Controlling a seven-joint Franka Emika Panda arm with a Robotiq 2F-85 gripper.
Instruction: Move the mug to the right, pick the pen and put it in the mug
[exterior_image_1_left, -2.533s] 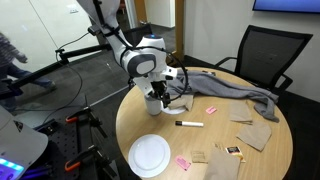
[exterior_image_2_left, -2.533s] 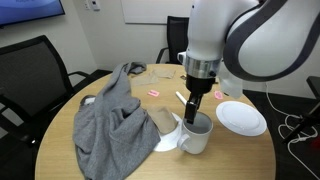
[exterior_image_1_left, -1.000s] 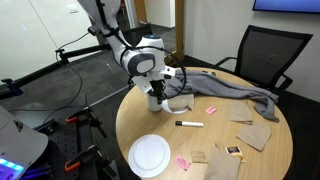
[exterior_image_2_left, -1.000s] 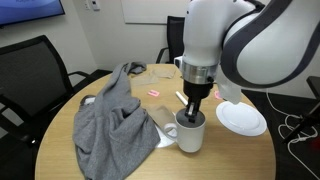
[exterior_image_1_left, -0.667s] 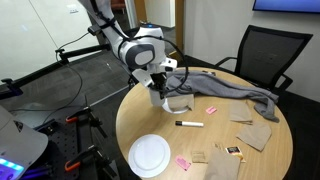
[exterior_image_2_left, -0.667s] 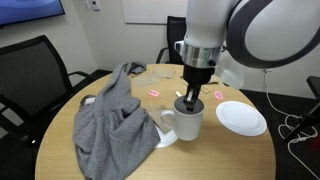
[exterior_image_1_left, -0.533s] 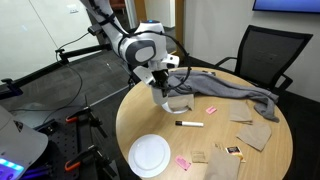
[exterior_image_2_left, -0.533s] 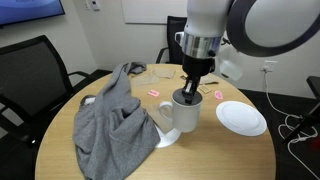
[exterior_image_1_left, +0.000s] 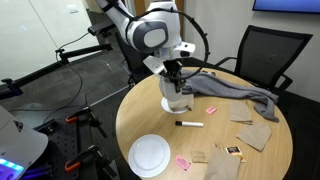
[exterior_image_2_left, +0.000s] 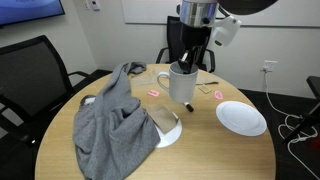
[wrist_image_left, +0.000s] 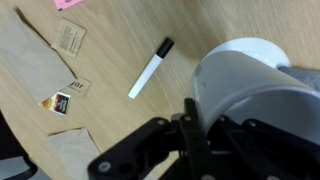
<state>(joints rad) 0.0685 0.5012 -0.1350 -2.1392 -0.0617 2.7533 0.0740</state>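
Observation:
My gripper (exterior_image_1_left: 175, 76) is shut on the rim of the pale mug (exterior_image_1_left: 176, 97), one finger inside and one outside, and the mug hangs just above the table. In the other exterior view the mug (exterior_image_2_left: 181, 84) hangs under the gripper (exterior_image_2_left: 186, 63), handle to the left. The wrist view shows the mug (wrist_image_left: 255, 85) filling the right side, clamped by the gripper (wrist_image_left: 190, 122). The pen (exterior_image_1_left: 190, 124), white with a black end, lies flat on the table in front of the mug. From the wrist it lies apart from the mug, the pen (wrist_image_left: 151, 68) slanted.
A white plate (exterior_image_1_left: 150, 155) sits near the table's front edge, and is also seen as the plate (exterior_image_2_left: 241, 117). A grey cloth (exterior_image_2_left: 115, 125) lies beside the mug. Brown napkins (exterior_image_1_left: 255, 130), small packets (wrist_image_left: 64, 102) and a pink scrap (exterior_image_1_left: 212, 108) are scattered about. Chairs (exterior_image_1_left: 265, 55) ring the table.
The gripper has lifted the mug and carried it sideways across the table, away from the plate and towards the middle. The pen has not moved.

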